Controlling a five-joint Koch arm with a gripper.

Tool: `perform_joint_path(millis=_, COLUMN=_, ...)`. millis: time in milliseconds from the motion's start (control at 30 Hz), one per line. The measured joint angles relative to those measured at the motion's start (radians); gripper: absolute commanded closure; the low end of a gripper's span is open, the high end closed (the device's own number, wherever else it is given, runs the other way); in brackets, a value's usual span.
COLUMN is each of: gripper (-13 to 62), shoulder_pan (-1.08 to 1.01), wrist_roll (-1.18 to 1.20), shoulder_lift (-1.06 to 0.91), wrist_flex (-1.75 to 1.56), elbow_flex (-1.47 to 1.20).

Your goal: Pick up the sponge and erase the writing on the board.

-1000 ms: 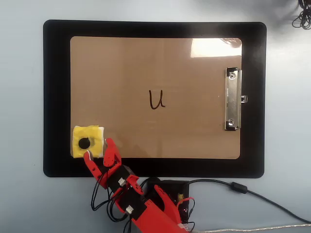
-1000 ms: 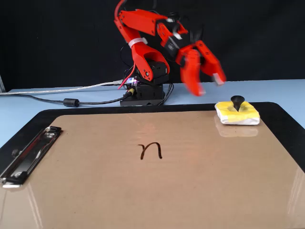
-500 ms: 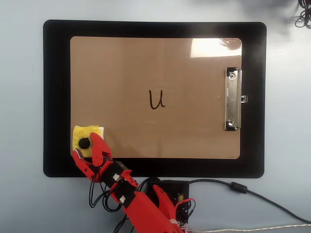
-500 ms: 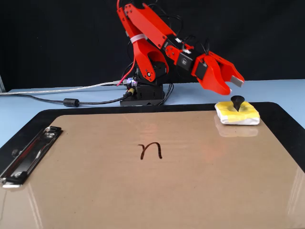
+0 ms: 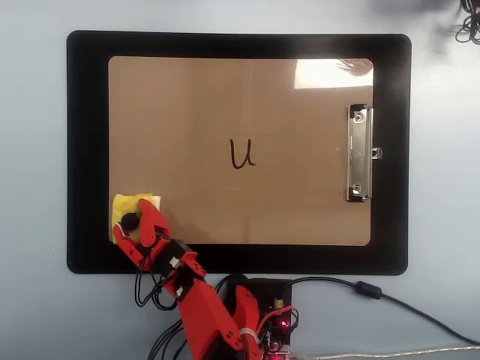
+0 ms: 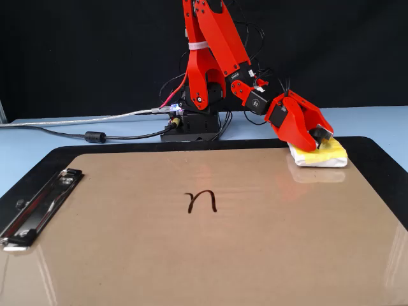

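Note:
The yellow sponge (image 5: 132, 202) lies flat on the near left corner of the brown board (image 5: 187, 112) in the overhead view; in the fixed view the sponge (image 6: 331, 153) is at the far right of the board (image 6: 191, 255). My red gripper (image 5: 133, 222) (image 6: 317, 136) is down on the sponge, its jaws standing on either side of the black knob (image 5: 129, 221) and closed against it. The writing (image 5: 241, 154) (image 6: 201, 201), a black "U", sits near the board's middle, well away from the sponge.
The board lies on a larger black mat (image 5: 86, 150) (image 6: 382, 159). Its silver clip (image 5: 359, 152) (image 6: 38, 207) is at the end opposite the sponge. The arm's base (image 5: 255, 315) (image 6: 191, 124) and cables (image 5: 390, 300) sit beside the mat's long edge.

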State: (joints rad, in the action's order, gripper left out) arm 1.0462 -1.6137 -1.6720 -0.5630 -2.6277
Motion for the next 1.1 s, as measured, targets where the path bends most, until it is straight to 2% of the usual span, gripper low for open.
perform_joint_path(millis=67, gripper=18.7, shoulder_pan=0.0, wrist_roll=0.002, shoulder_lift=0.017, wrist_flex=0.0, elbow_flex=0.0)
perform_joint_path(millis=133, gripper=23.4, shoulder_pan=0.0, wrist_roll=0.005, shoulder_lift=0.034, wrist_flex=-0.009, elbow_flex=0.002)
perform_joint_path(millis=333, gripper=47.5, shoulder_pan=-0.017, wrist_roll=0.006, shoulder_lift=0.051, wrist_flex=-0.035, elbow_flex=0.003)
perform_joint_path(millis=400, gripper=53.2, shoulder_pan=-0.023, wrist_roll=0.006, shoulder_lift=0.052, wrist_flex=-0.037, elbow_flex=0.003)
perform_joint_path(millis=700, gripper=53.7, shoulder_pan=-0.052, wrist_roll=0.003, shoulder_lift=0.049, wrist_flex=-0.035, elbow_flex=0.017)
perform_joint_path(millis=867, gripper=53.8, shoulder_pan=-0.077, wrist_roll=-0.018, shoulder_lift=0.046, wrist_flex=-0.003, elbow_flex=0.183)
perform_joint_path(millis=967, gripper=53.7, shoulder_pan=-0.155, wrist_roll=-0.066, shoulder_lift=0.023, wrist_flex=0.163, elbow_flex=0.316)
perform_joint_path(millis=1100, gripper=53.6, shoulder_pan=-0.321, wrist_roll=-0.106, shoulder_lift=-0.178, wrist_flex=0.526, elbow_flex=0.356)
